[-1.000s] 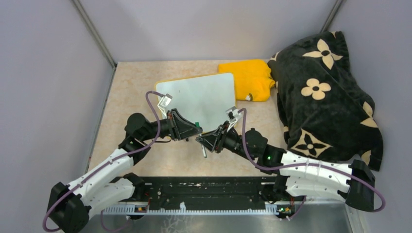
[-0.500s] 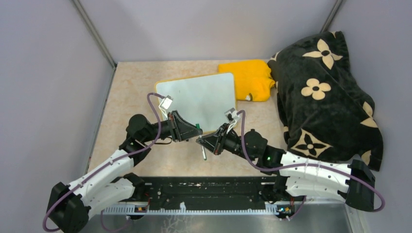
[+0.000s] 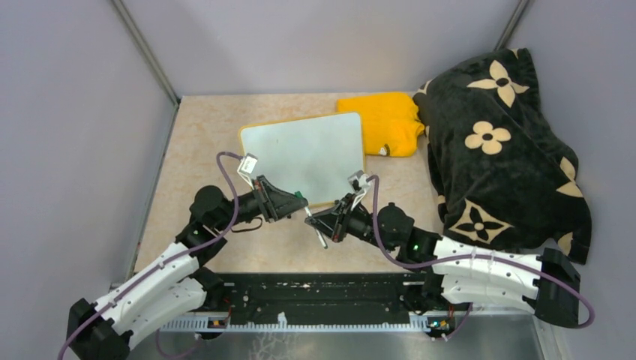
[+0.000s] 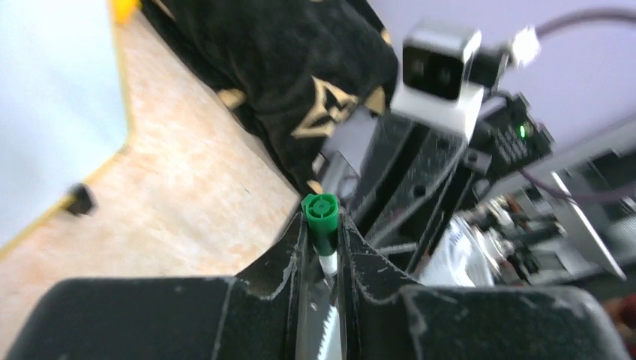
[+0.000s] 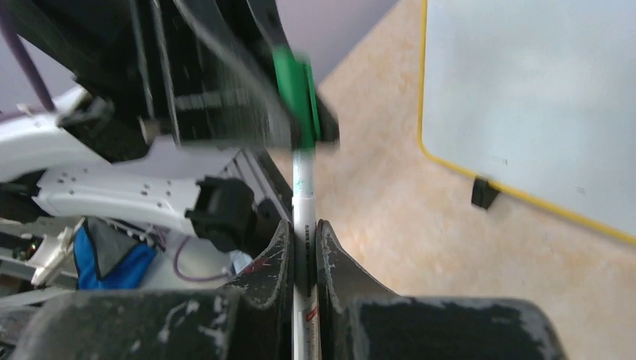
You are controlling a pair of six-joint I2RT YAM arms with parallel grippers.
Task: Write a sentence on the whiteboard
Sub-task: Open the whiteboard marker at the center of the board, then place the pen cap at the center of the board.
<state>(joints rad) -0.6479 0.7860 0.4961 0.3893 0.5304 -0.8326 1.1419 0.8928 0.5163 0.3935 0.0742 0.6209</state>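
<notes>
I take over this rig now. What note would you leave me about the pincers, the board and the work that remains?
Left pincer: shut on the green cap.
Right pincer: shut on the white marker barrel; the cap seems still on it.
Whiteboard: lies beyond both pincers, nothing written on it.
Done: marker held in the air.
Left: pull the cap off, write the sentence.

Bulky blanket (image 3: pixel 502 142) right of whiteboard (image 3: pixel 307 154)
</notes>
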